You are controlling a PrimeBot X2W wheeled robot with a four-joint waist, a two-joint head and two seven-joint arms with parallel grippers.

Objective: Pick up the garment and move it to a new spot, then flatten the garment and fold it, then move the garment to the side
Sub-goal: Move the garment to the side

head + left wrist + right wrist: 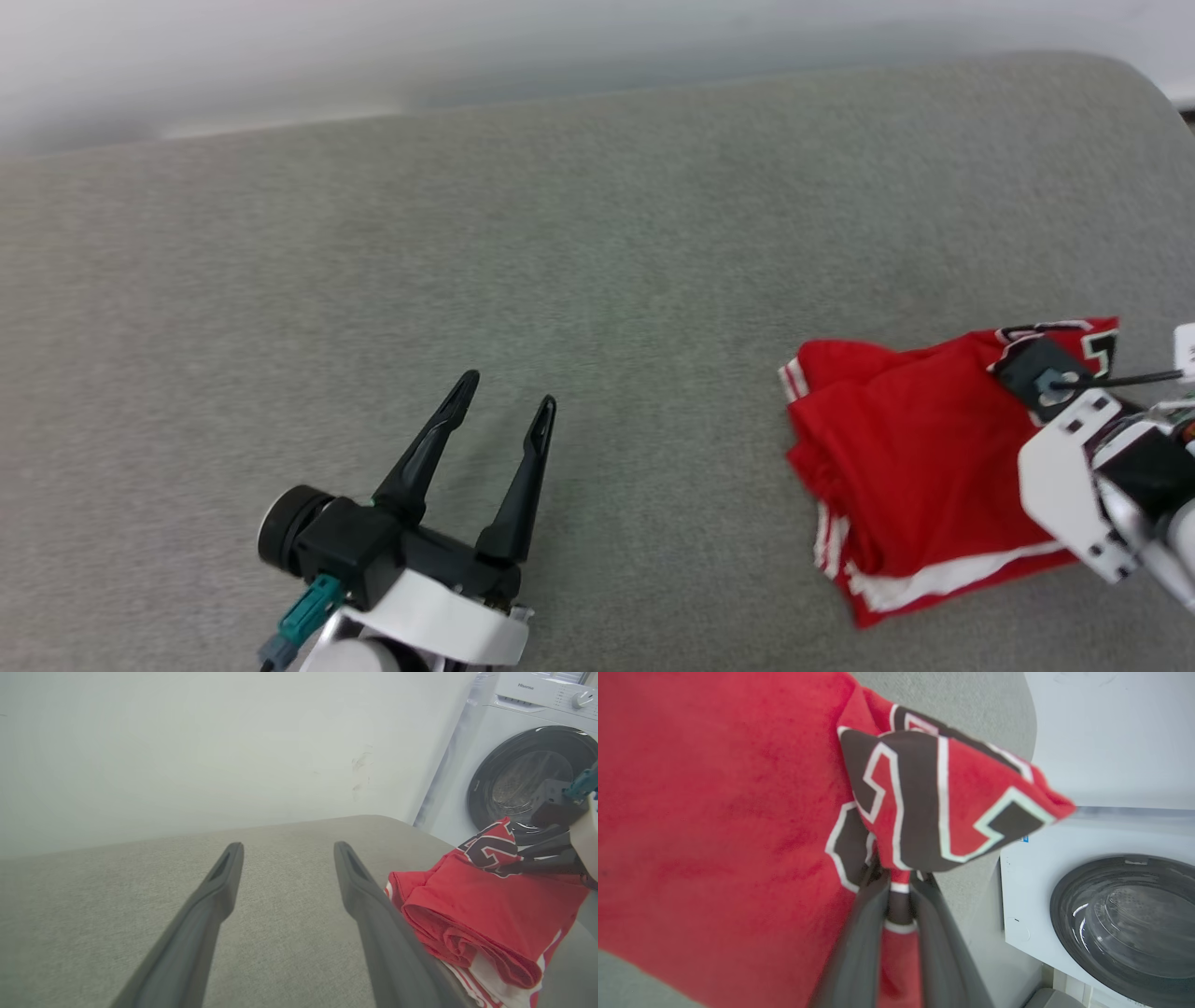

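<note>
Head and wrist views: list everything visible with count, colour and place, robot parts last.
garment: one, red with white trim and black-and-white lettering, bunched on the surface's right side.
surface: one, grey fabric, beneath the garment and grippers.
wall: one, white, behind the surface.
washing machine: one, white with a dark round door, beyond the surface's right end.
left gripper: one, black, open, over bare surface left of the garment.
right gripper: one, black, shut on the garment's lettered corner.

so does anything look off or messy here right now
The garment lies bunched in uneven folds on the grey surface, one lettered corner pinched up by the right gripper. Nothing looks torn or spilled.
</note>
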